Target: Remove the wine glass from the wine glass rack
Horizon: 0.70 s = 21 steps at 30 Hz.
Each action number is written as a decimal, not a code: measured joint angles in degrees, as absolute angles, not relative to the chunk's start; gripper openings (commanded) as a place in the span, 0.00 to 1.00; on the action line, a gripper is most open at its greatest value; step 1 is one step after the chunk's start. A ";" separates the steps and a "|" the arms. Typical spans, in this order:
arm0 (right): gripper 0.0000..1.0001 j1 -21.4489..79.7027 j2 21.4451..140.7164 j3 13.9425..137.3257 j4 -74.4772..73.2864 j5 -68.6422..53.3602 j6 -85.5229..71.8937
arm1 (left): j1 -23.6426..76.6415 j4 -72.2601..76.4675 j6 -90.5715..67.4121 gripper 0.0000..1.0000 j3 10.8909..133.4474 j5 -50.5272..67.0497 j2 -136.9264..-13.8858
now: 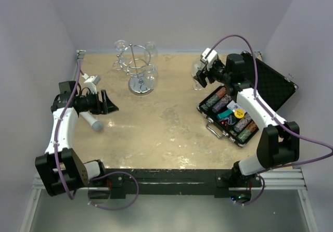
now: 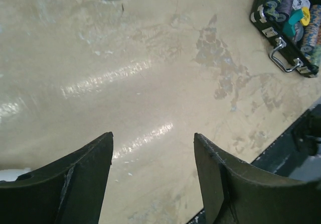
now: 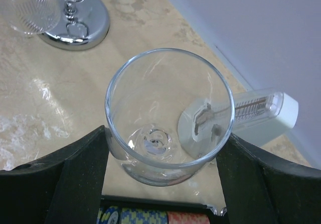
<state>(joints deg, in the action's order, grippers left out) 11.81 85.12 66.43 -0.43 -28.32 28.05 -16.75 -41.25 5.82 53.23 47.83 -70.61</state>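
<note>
Now off the wine glass rack point(image 1: 140, 86) and well to its right, a clear, round-bowled wine glass point(image 3: 168, 116) sits clamped in the right gripper point(image 3: 168, 133), rim toward the wrist cam, foot seen thru the bowl, long axis approx. upright. The left gripper point(image 2: 153, 134) hangs wide open over the table point(image 2: 150, 58); an open black case point(image 1: 270, 84) holds rows of poker chips point(image 1: 229, 110).
</note>
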 measured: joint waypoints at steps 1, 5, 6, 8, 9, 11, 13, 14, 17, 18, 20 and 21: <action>0.57 11.46 85.27 66.22 1.02 -28.64 27.53 | -16.75 -39.62 6.09 0.70 52.93 47.51 -69.01; 0.57 10.33 87.48 66.15 5.61 -29.89 25.71 | -16.75 -34.94 6.20 0.69 51.29 46.76 -65.04; 0.57 10.02 88.33 66.13 6.66 -30.09 25.28 | -16.75 -33.89 6.07 0.70 50.72 46.24 -64.51; 0.57 9.67 89.76 65.91 8.12 -30.30 24.64 | -16.75 -32.10 5.63 0.69 49.54 44.75 -63.75; 0.57 9.56 90.35 65.56 8.73 -30.46 24.40 | -16.75 -31.00 5.43 0.69 48.75 44.01 -63.42; 0.57 9.32 91.07 64.99 9.50 -30.76 23.88 | -16.75 -29.95 5.06 0.68 47.77 42.98 -63.02; 0.57 9.26 91.70 64.55 10.28 -30.98 23.35 | -16.75 -29.21 4.69 0.68 47.33 42.30 -63.00; 0.57 9.26 91.88 64.38 10.55 -31.07 23.16 | -16.75 -28.99 4.49 0.68 47.31 41.95 -63.05; 0.57 9.26 91.98 63.46 11.92 -31.07 22.63 | -16.75 -27.81 3.75 0.68 47.31 41.32 -63.13; 0.57 9.26 91.98 63.24 12.16 -31.09 22.46 | -16.75 -27.42 3.51 0.68 47.33 41.21 -63.22; 0.57 9.26 91.98 62.85 12.58 -31.07 22.22 | -16.75 -26.52 2.33 0.68 47.31 40.84 -63.44; 0.57 9.26 91.98 62.67 12.86 -31.07 22.06 | -16.75 -25.89 1.52 0.68 47.31 40.60 -63.55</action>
